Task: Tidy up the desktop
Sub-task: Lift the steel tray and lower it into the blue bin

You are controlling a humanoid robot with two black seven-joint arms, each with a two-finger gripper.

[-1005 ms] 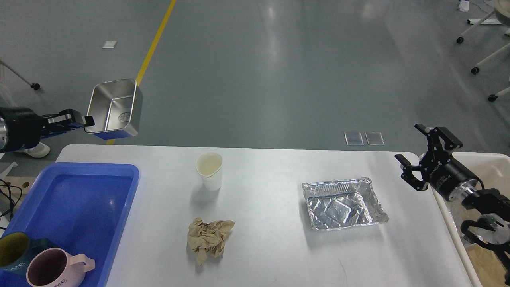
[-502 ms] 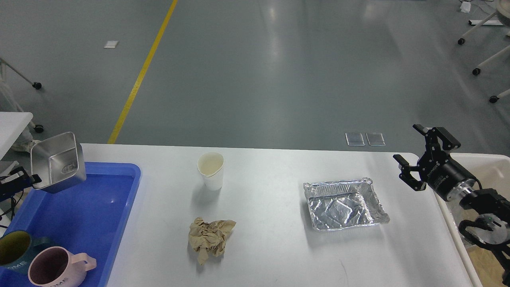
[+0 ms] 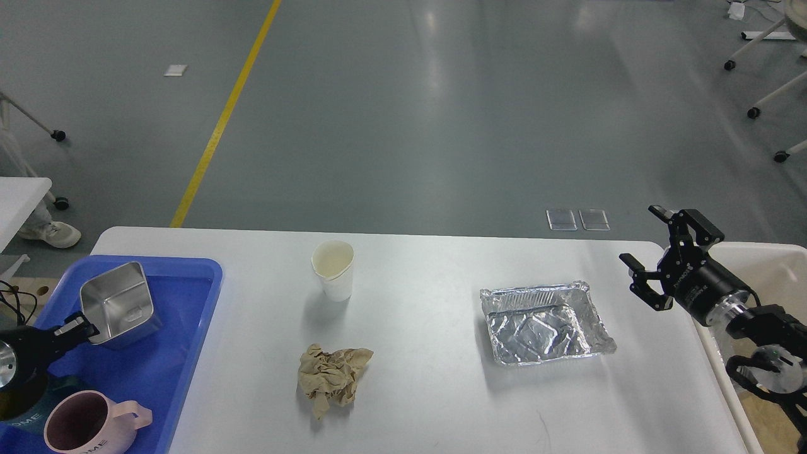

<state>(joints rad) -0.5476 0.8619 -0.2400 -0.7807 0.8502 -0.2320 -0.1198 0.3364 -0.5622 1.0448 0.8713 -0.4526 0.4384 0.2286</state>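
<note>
Desktop [image 3: 429, 391] first: a wide white table surface with rounded corners, filling the lower half of the head view, with grey floor beyond its far edge; near its middle stands a white paper cup [image 3: 333, 270], upright, its rim slightly dented; nearer the camera lies a crumpled brown paper ball [image 3: 333, 378], apart from the cup; to the right sits a crinkled foil tray [image 3: 545, 322], open side up, well apart from both. On the left end of the table rests a blue plastic tray [image 3: 167, 359]; above it, toward its far left part, hangs a shiny metal box [image 3: 118, 304], tilted a little, open side up; at the tray's near corner stands a pink mug [image 3: 85, 425], beside a dark mug [image 3: 22, 410] that the arm partly hides. The left gripper [image 3: 79, 328] comes in from the left edge and its fingers pinch the near-left rim of the metal box. The right gripper [image 3: 656, 255] hovers above the table's right edge, beyond the foil tray, touching nothing; its jaws are spread wide. Past that edge a beige bin [image 3: 778, 268] shows, partly hidden by the right arm.
</note>
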